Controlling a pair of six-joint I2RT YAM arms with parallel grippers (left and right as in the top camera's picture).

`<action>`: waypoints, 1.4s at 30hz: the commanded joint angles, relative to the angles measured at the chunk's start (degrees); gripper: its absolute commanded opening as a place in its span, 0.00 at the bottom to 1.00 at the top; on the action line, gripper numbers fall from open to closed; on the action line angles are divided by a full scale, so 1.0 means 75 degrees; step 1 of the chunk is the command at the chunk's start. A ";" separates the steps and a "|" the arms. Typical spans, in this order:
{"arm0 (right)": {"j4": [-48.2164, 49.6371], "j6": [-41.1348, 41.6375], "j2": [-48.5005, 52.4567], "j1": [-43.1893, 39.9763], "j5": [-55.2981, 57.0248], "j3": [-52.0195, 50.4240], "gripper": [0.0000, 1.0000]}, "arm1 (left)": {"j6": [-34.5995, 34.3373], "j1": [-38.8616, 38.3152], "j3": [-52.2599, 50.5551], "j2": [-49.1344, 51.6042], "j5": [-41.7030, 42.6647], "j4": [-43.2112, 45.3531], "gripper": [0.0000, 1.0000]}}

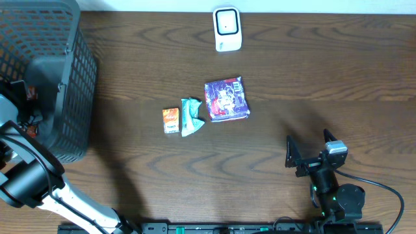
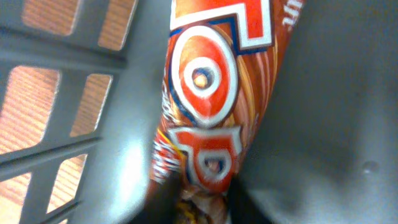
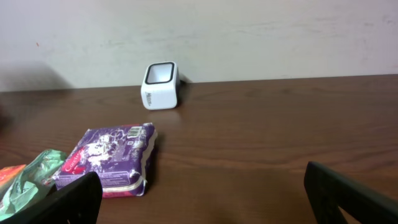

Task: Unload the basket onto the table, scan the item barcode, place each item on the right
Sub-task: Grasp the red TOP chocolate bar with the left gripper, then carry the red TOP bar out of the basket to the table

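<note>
An orange and red snack packet [image 2: 217,93] with white-edged lettering lies inside the grey basket [image 2: 74,62]. My left gripper [image 2: 202,202] is shut on the packet's lower end, a dark finger on either side of it. In the overhead view the left arm reaches into the basket [image 1: 65,78], where a bit of orange packet [image 1: 30,93] shows. The white barcode scanner [image 1: 227,29] stands at the table's far edge, also in the right wrist view as the scanner [image 3: 160,86]. My right gripper [image 1: 309,148] stands open and empty near the front right.
On the middle of the table lie a purple packet [image 1: 226,99], a crumpled green packet [image 1: 191,117] and a small orange box [image 1: 171,120]. The basket fills the far left corner.
</note>
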 commanded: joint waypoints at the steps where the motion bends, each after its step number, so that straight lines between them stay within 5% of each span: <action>1: -0.0006 -0.0099 -0.0044 -0.0038 0.0003 -0.0032 0.99 | -0.0405 0.0044 -0.0146 0.0399 0.0105 -0.0332 0.07; 5: -0.0006 -0.0102 -0.0044 -0.0038 0.0003 -0.0032 0.99 | -0.1291 0.0006 -0.0143 0.0041 0.0364 -0.0344 0.07; 9: -0.0006 -0.0099 -0.0044 -0.0038 0.0003 -0.0032 0.99 | -0.2005 -0.0044 -0.0143 -0.0764 0.1877 0.0015 0.07; 14: -0.0006 -0.0099 -0.0044 -0.0038 0.0000 -0.0032 0.99 | -0.3955 -0.0041 -0.0143 -0.2151 0.3628 0.1090 0.07; 17: -0.0006 -0.0099 -0.0044 -0.0038 0.0003 -0.0032 0.99 | -0.4741 -0.0041 -0.0143 -0.2908 0.3733 0.1440 0.07; 23: -0.0006 -0.0099 -0.0044 -0.0038 0.0000 -0.0032 0.99 | -0.4925 -0.0044 -0.0143 -0.4164 0.3736 0.1702 0.07; 29: -0.0006 -0.0102 -0.0044 -0.0038 0.0003 -0.0032 0.99 | -0.6980 -0.0219 -0.0143 -0.5085 0.4001 0.2221 0.07; 35: -0.0006 -0.0099 -0.0044 -0.0038 0.0000 -0.0032 0.99 | -0.7259 -0.1376 -0.0143 -0.5555 0.5036 0.3311 0.07; 42: -0.0006 -0.0099 -0.0044 -0.0038 0.0003 -0.0032 0.99 | -0.7268 -0.3413 -0.0143 -0.5697 0.5015 0.3130 0.07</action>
